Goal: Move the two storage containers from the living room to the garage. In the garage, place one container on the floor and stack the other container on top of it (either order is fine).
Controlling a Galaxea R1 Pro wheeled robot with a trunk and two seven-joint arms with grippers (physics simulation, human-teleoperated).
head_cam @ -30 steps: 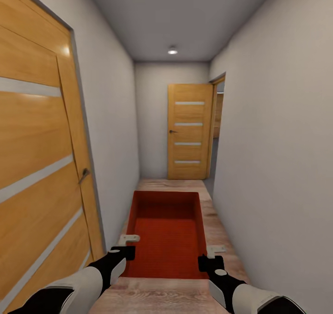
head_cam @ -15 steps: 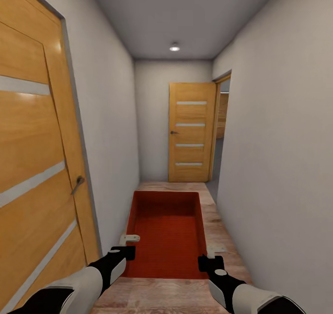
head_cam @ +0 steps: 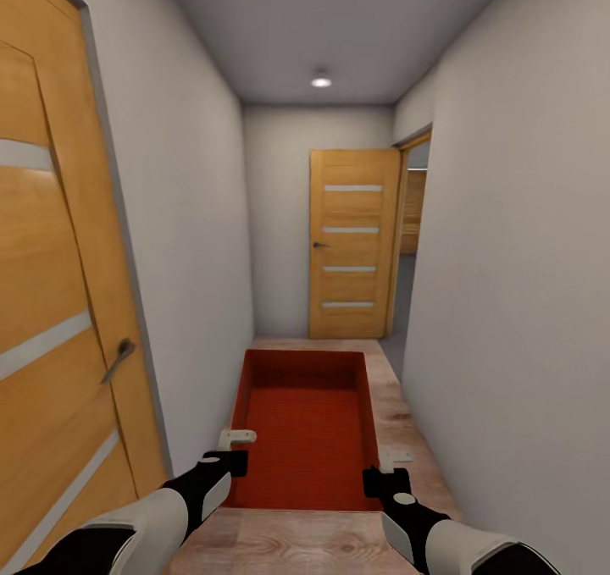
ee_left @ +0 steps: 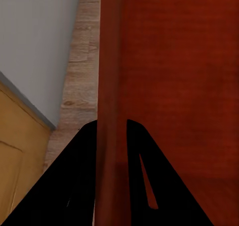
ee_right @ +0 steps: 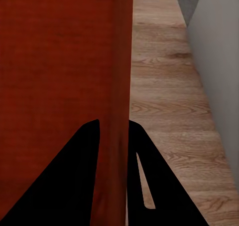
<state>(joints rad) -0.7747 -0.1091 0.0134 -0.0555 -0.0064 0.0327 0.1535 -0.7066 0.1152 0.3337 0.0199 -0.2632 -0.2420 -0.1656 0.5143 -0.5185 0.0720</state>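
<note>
You carry the storage container (head_cam: 307, 427) at lower centre, left claw (head_cam: 236, 450) and right claw (head_cam: 385, 469) each pinching a side wall (ee_left: 109, 86). Clipping the corridor wall (head_cam: 517, 287) could twist it free.

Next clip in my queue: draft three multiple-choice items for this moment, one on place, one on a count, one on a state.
1. Where is the storage container?
A. on a sofa
B. held over the wood plank floor in a narrow hallway
C. beside a red car

2. How many wooden doors show in the head view?
A. two
B. none
C. five

3. How does the left end effector stand?
A. wide open, clear of the bin
B. shut on the container's side wall
C. gripping a door handle

Answers: 1 B, white walls close on both sides; 2 A, the near door and the far door; 3 B, the wall sits between its fingers, as with the right end effector.
</note>
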